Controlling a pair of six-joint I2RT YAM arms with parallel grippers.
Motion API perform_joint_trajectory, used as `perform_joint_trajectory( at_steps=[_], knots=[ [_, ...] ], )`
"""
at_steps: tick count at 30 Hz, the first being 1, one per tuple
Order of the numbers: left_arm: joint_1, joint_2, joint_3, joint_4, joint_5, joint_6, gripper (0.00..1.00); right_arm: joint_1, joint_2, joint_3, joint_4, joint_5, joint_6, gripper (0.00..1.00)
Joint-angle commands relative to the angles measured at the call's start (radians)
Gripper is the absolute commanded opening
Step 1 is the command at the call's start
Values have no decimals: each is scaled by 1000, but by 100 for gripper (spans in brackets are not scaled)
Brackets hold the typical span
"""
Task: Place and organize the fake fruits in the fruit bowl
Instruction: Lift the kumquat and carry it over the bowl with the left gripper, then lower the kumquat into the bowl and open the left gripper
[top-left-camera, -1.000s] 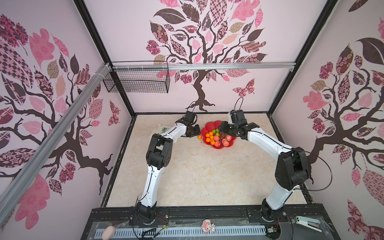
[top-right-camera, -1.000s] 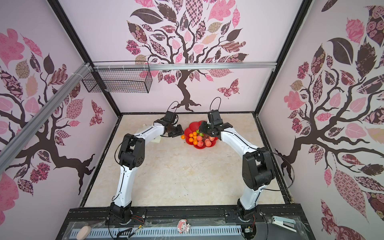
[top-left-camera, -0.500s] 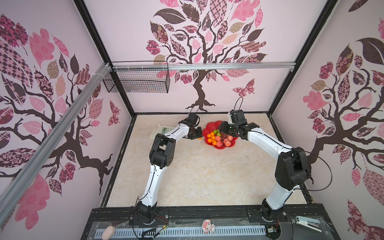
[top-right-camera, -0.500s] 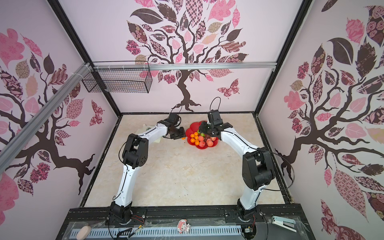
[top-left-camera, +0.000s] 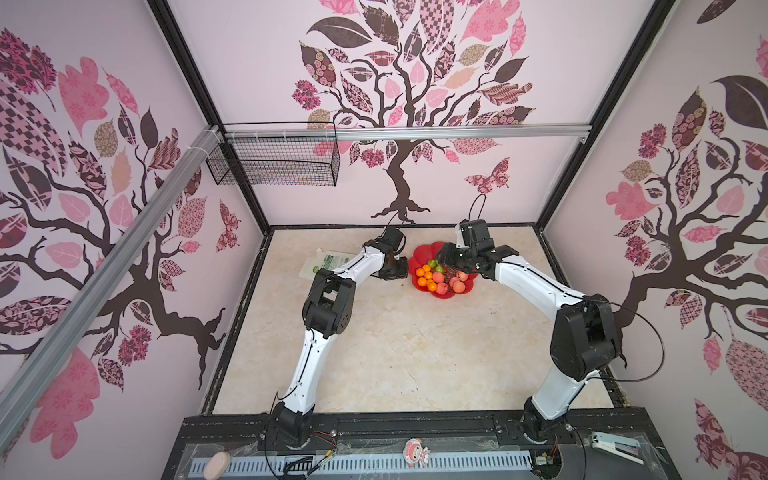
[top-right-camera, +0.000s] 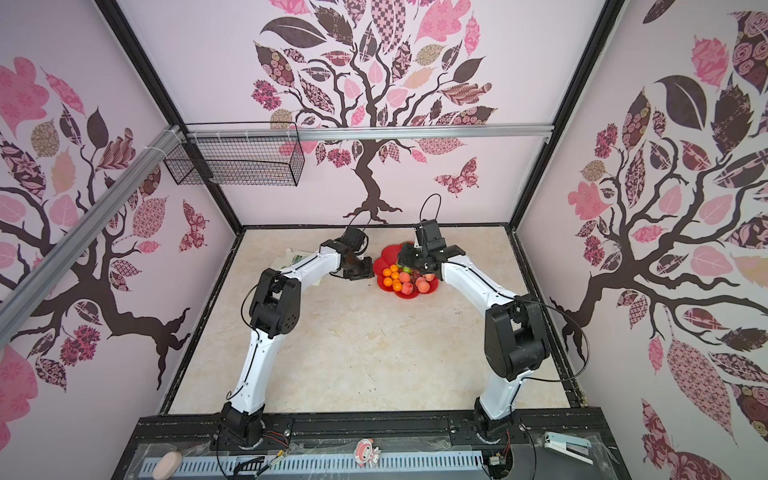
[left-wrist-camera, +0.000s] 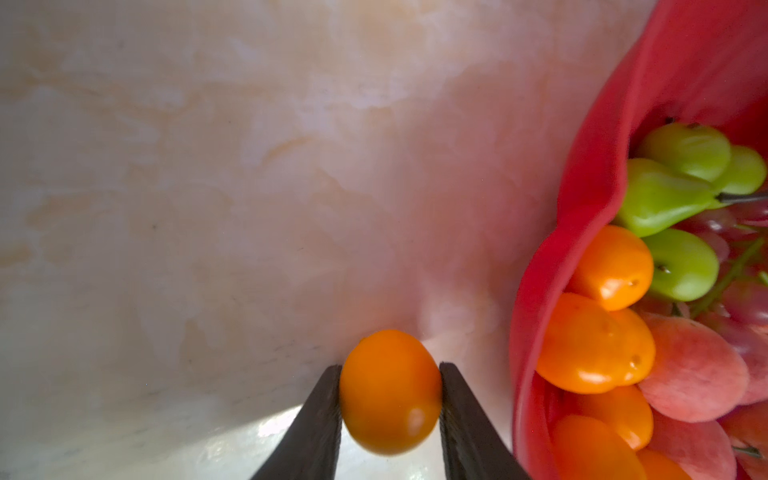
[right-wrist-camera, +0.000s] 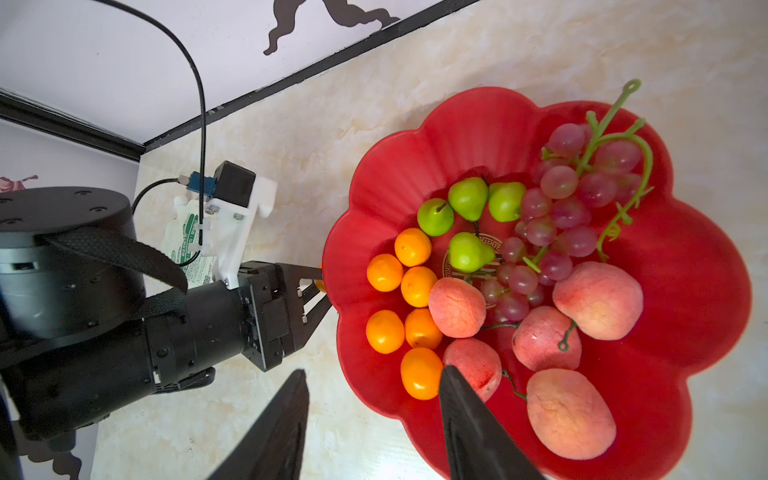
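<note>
The white pouch (right-wrist-camera: 189, 237) carries a green label (right-wrist-camera: 191, 226); its writing is too small to read. A gold mark (right-wrist-camera: 492, 266) at the centre of the fruit bowl (right-wrist-camera: 685, 291) is mostly covered. The left arm (top-left-camera: 328, 307) reaches low over the table (top-left-camera: 415, 353). The left gripper (left-wrist-camera: 390, 368) fingers clamp one orange ball (left-wrist-camera: 390, 399) just outside the bowl's rim. The right gripper (right-wrist-camera: 372, 372) hangs above the bowl's edge, fingers apart and empty. Pears (right-wrist-camera: 467, 199), peaches (right-wrist-camera: 598, 299), grapes (right-wrist-camera: 569, 212) and six orange balls (right-wrist-camera: 417, 286) lie in the bowl.

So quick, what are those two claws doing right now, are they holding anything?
Left gripper: closed on an orange ball, just outside the fruit bowl.
Right gripper: open, holding nothing.
</note>
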Motion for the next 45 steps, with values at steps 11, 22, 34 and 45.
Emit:
perform_joint_trajectory(
  at_steps=[11,22,34,45],
  knots=[
    [0,-142,-58,-7,-76,34,35,-57,-160,-170,25,43,28,55],
    [-14,-272,-118,17,-34,103,34,-171,-206,-295,46,-84,76,56],
    [-100,-186,39,-77,-48,191,33,-257,-202,-344,97,-224,125,56],
    [-151,-56,185,-158,-90,225,32,-281,-229,-372,79,-226,92,57]
  ],
)
